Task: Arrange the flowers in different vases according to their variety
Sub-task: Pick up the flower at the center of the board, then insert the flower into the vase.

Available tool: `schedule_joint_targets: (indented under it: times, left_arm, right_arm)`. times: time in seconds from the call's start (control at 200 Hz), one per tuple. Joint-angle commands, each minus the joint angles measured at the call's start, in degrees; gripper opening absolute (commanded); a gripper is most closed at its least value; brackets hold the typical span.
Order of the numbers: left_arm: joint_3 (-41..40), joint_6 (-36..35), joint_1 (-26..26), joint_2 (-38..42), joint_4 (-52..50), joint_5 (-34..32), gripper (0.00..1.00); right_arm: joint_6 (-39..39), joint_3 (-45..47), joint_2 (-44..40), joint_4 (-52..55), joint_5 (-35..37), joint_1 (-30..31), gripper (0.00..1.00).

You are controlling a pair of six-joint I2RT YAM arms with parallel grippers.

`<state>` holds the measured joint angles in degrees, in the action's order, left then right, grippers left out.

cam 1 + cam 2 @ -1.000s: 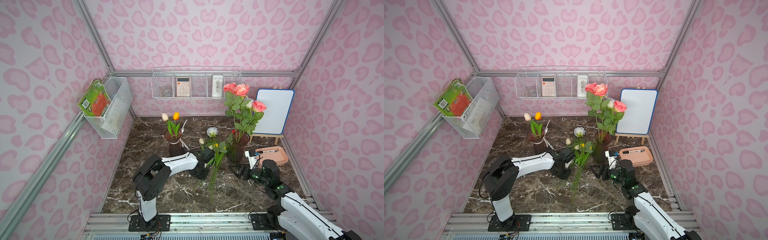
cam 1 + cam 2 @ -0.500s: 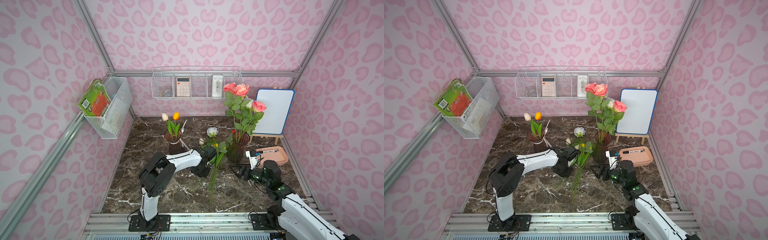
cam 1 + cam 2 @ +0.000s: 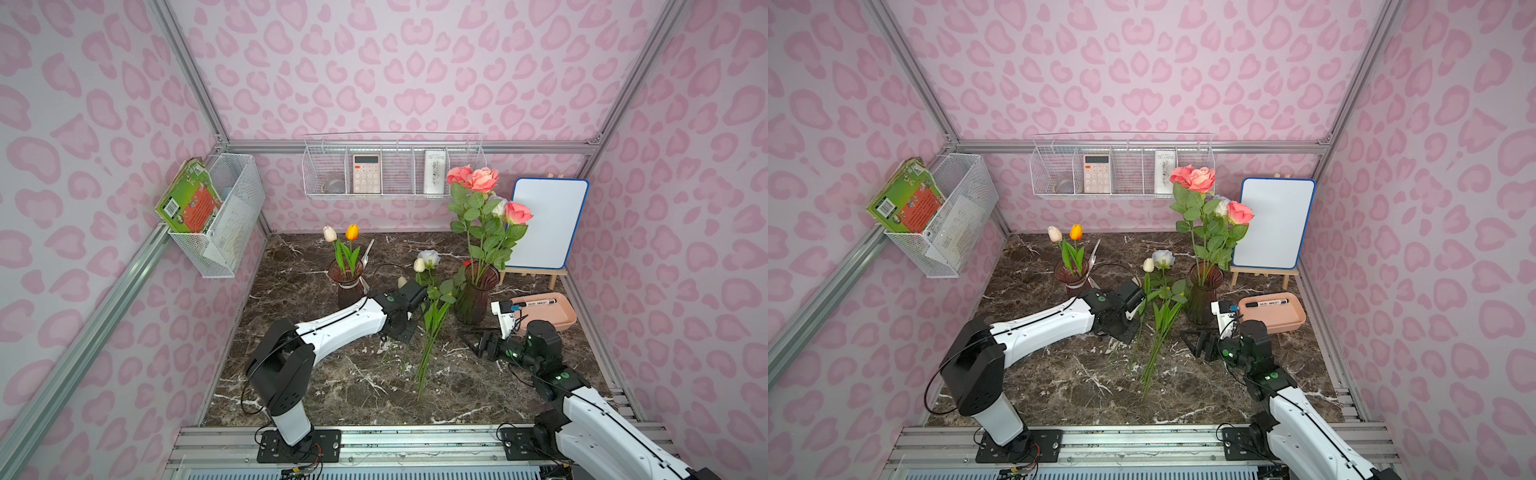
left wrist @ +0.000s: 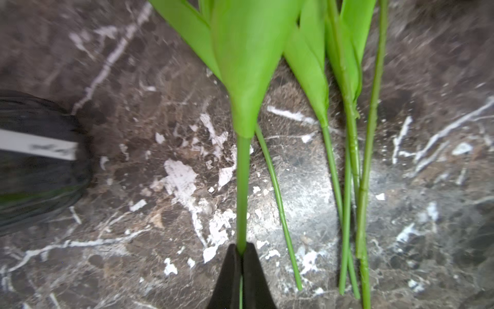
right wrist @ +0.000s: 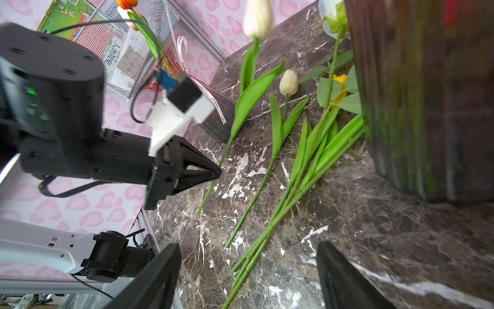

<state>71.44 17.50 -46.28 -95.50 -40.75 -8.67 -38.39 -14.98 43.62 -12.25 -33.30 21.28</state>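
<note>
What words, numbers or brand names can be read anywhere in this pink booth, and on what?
Nothing can be read outright.
Pink calculator in the wire shelf: key marks too small.
White card beside it: print too small.
Green book in the side basket: cover text blurred.
Black marker in the pink tray: label too small.
White vase ribbon: script blurred.

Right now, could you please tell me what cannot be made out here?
- Left wrist view: the frame edge cuts off the bloom of the tulip stem in the left hand.
- Right wrist view: the frame edge cuts off the rim of the rose vase; leaves half hide the yellow tulip.
</note>
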Motion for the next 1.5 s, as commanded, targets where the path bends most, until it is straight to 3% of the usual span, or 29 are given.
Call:
schedule_joint_targets:
  times: [0.0, 0.23, 0.435, 0.555, 0.685, 0.885, 1.14, 1.495]
  left_arm:
    - [-1.67, -1.06, -0.06, 5.03, 1.31, -3.01, 0.0]
    - [-3.23, -1.9, -0.06, 16.13, 5.83, -3.16, 0.0]
    - [2.55, -5.01, 1.47, 21.15, 7.93, -9.9, 0.0]
    - [4.78, -6.39, 5.56, 23.38, 10.8, -10.79, 0.0]
    - [1.58, -9.99, 10.88, 26.35, 21.74, -9.36, 0.0]
    - [0.7, -12.22, 17.78, 26.53, 29.84, -7.96, 0.0]
    - [-4.29, -12.96, 25.14, 24.31, 42.69, -3.85, 0.0]
    - [-11.49, -11.1, 29.18, 21.37, 51.72, 2.29, 0.0]
  right_arm:
    - [-0.69, -0.34, -0.24, -2.25, -0.54, -0.01, 0.82]
    - [-1.13, 0.66, -0.63, -3.72, -0.58, -0.01, 0.82]
    - [-1.54, 0.96, -0.27, -4.97, -1.33, -0.01, 0.84]
    - [-1.73, 1.35, -0.7, -5.04, -1.33, -0.01, 0.87]
    - [-1.86, 1.45, -1.07, -5.11, -1.99, -0.01, 0.9]
    - [-1.19, 1.37, -2.78, -2.94, -1.79, -0.01, 0.98]
    - [-1.07, 0.7, -3.1, -2.19, -1.68, -0.01, 0.98]
    - [-1.15, 0.26, -2.88, -1.71, -1.34, -0.07, 0.98]
